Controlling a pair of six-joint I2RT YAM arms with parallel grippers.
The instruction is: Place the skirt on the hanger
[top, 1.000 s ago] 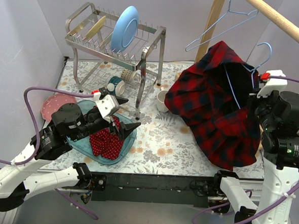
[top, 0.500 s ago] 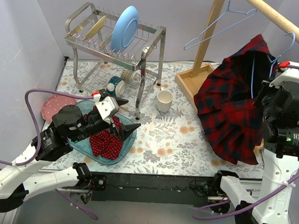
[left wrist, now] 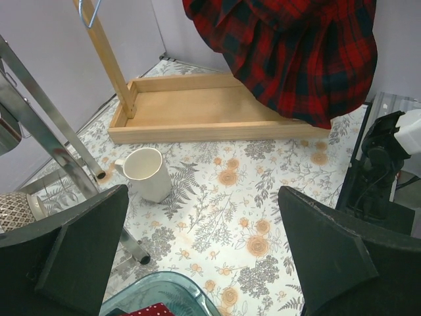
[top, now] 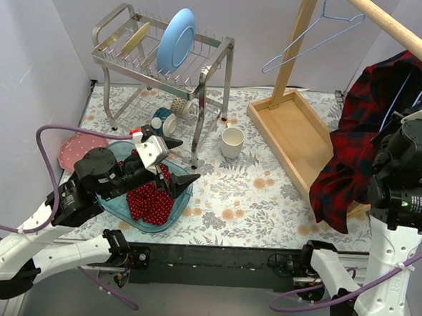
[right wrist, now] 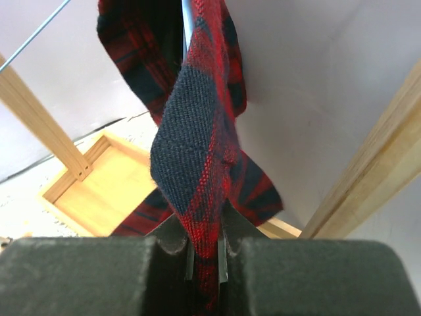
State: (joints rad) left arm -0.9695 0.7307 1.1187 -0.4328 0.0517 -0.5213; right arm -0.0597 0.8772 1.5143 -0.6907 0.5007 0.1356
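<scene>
Bright red cloth skirt (top: 151,201) with small white polka dots, crumpled in a shallow teal glass dish (top: 139,222) on the floral-patterned table (top: 266,197), just in front of the chrome wire dish rack (top: 201,79). Left gripper (top: 186,158) high over that dish, in front of the rack, jaws spread wide and gripping nothing. From the left wrist view, only a sliver of the dotted cloth at the bottom edge, between the black fingers (left wrist: 72,257).

Round light-blue plate (top: 177,40) upright in the rack's top tier. Pink dotted plate (top: 79,150) flat on the table at the rack's front left. White ceramic mug (top: 232,141) upright just right of the rack's front leg.

Further right of the rack, a shallow wooden tray base (top: 298,135) with an upright post, and a slanting wooden rod (top: 398,30) overhead. Thin empty wire hanger (top: 311,39) hanging up high, right of the rack.

Far right of the rack, right gripper (right wrist: 204,253) raised near the rod, jaws clenched on a fold of the dark red-and-navy plaid shirt (top: 355,138). Shirt dangling over the tray's right side, hem contact with the tray unclear. Pale blue hanger wire (top: 399,94) showing among the shirt's folds.
</scene>
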